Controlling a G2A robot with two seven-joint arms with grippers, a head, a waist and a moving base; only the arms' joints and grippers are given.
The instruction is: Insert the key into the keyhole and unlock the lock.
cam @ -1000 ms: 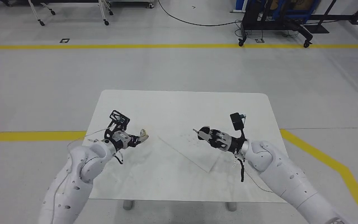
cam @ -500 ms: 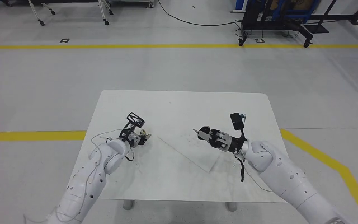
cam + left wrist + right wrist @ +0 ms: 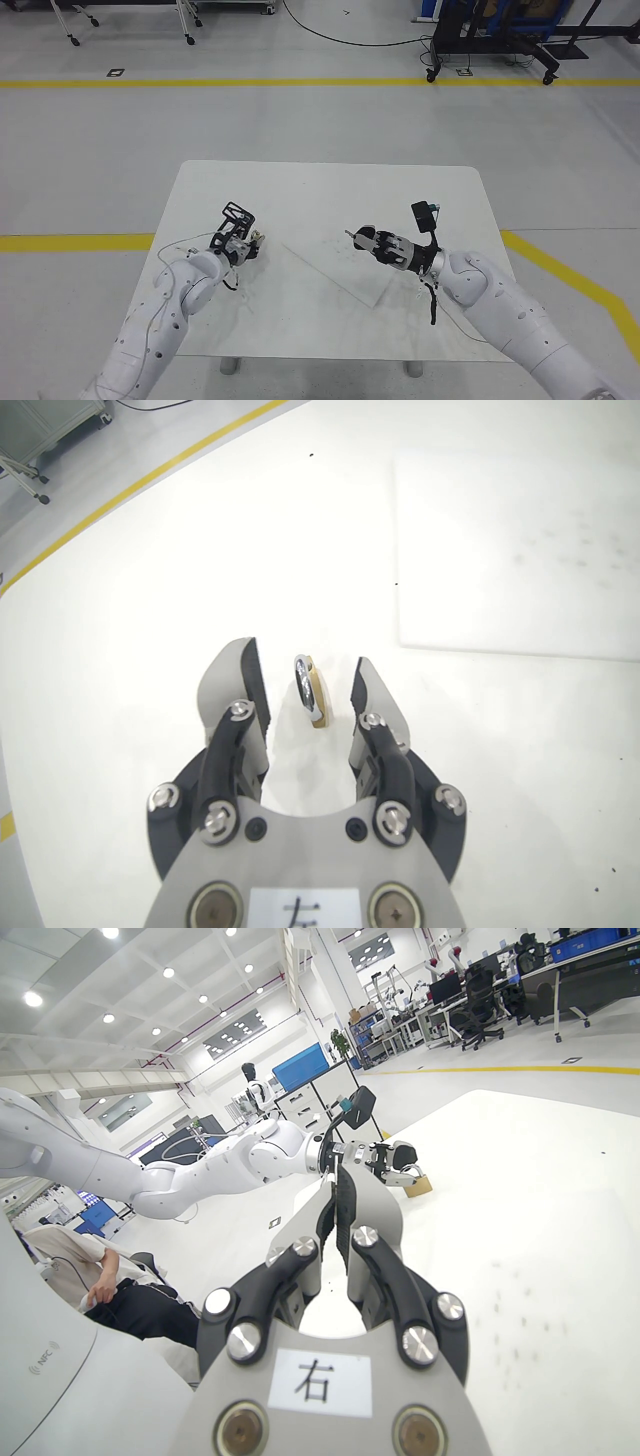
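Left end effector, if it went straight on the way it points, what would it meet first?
Probably the lock, sitting in the gap between its open fingers, touching neither; they could reach the table first, depth unclear.

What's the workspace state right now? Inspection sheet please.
surface: white table with a thin white mat, faintly speckled.
job's things: padlock on the table, edge-on between the left fingers; key is probably the thin tip at the right gripper.
clutter: nothing seen.
grippers: left gripper open around the padlock, not touching it; right gripper shut.
cables: black cable on the floor beyond the table.
surroundings: yellow floor lines; wheeled stand.
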